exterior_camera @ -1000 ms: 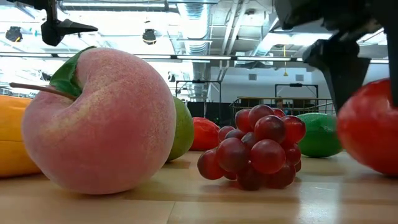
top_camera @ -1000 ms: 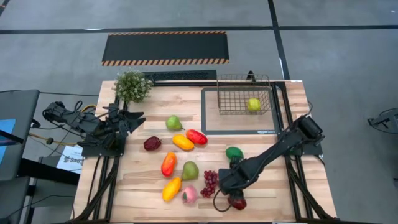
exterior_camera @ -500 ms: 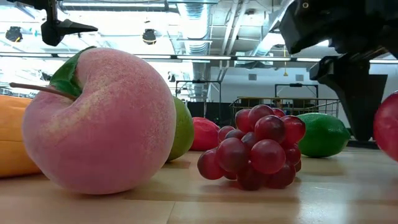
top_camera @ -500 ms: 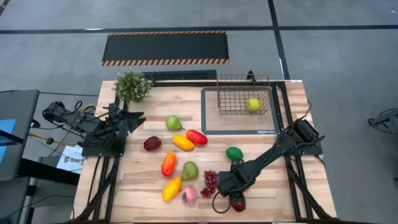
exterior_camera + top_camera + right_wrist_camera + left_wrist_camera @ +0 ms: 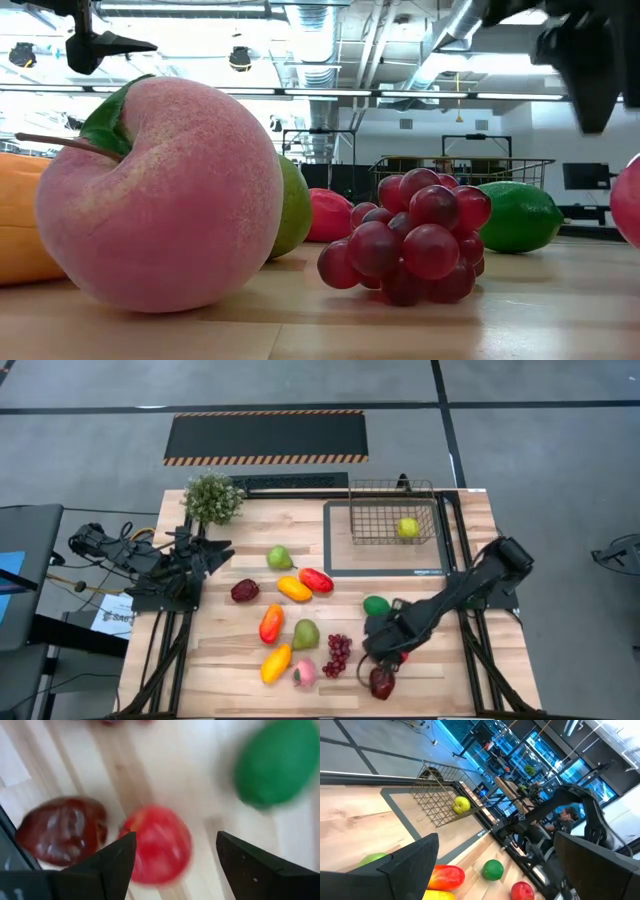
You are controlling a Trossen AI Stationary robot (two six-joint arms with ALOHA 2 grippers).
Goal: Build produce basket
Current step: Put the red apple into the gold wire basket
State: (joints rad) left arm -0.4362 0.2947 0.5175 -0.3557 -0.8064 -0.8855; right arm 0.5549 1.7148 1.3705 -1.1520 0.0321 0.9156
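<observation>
**Red apple sits between parted fingers, with close neighbours to knock**

The red apple (image 5: pixel 156 845) lies on the counter (image 5: pixel 470 670) near the front edge, right of centre, and it is not lifted. I have the right hand (image 5: pixel 385 650) hanging just over it, fingers parted fairly wide with the apple between them and no contact that I can see. The dark red piece (image 5: pixel 62 830) lies just beside the apple, and the lime (image 5: pixel 376 605) is close on the far side. My worry is that a finger coming down lands on the dark red piece or the apple's shoulder, and a round toy fruit will likely roll away, perhaps toward the near edge. The grapes (image 5: pixel 338 653) and peach (image 5: pixel 304 674) lie a little to the left and could be nudged too.

The basket (image 5: pixel 391 512) stands at the far right on the grey-framed mat (image 5: pixel 340 560), holding one yellow-green fruit (image 5: pixel 407 527). The carry there passes over the lime, so a weak off-centre grip could drop the apple among the rest.

The left hand (image 5: pixel 205 550) waits at the far left by the potted plant (image 5: pixel 212 498), fingers spread open.
</observation>
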